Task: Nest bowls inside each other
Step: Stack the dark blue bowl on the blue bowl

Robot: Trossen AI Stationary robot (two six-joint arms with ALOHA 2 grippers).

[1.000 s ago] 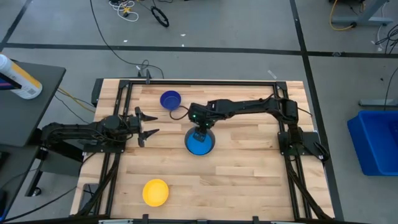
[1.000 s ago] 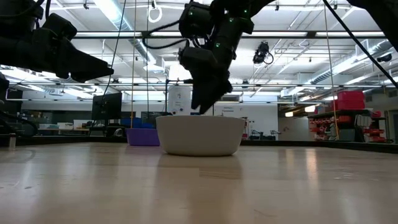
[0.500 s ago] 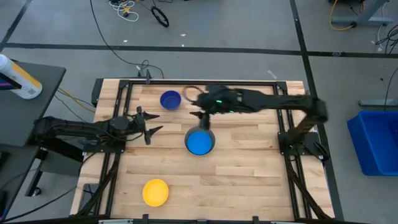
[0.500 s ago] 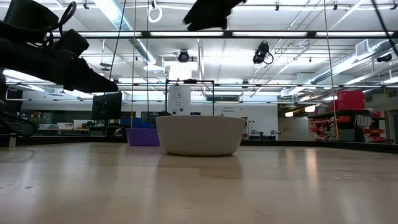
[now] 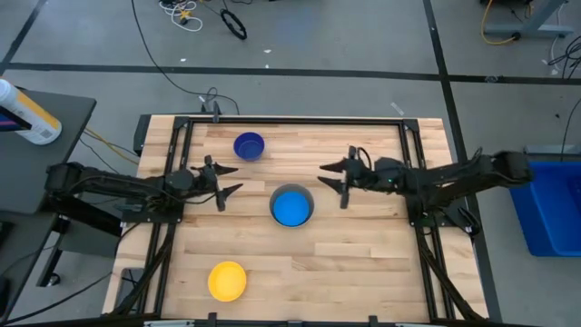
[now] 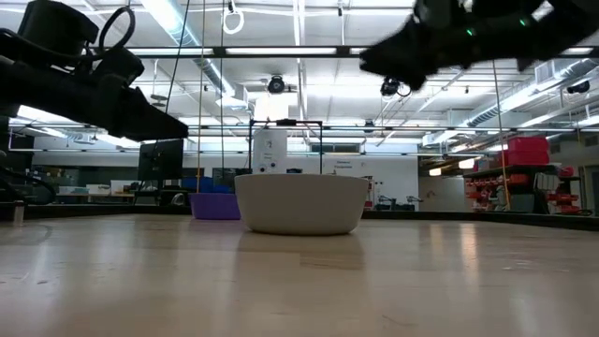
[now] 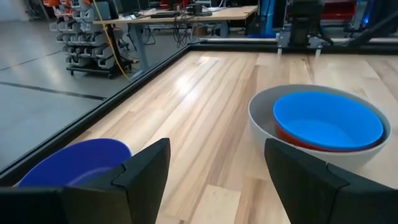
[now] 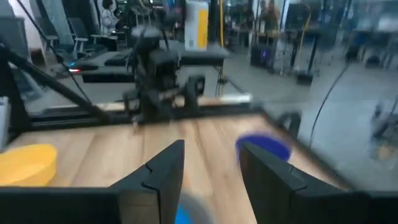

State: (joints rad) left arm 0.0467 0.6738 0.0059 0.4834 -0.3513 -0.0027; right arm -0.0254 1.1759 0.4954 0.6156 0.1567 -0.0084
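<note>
Grey bowl (image 5: 305,194) nests red and light blue; open left pincer (image 5: 223,183) at nine o'clock, open right pincer (image 5: 333,179) at three

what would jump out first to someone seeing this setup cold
Mid-table, the stack of bowls draws the eye: a light blue bowl sits in a red one inside the grey bowl. The left gripper and right gripper hang open on either side of it, holding nothing. The dark blue bowl sits alone near the far edge, the yellow bowl near the front.
</note>
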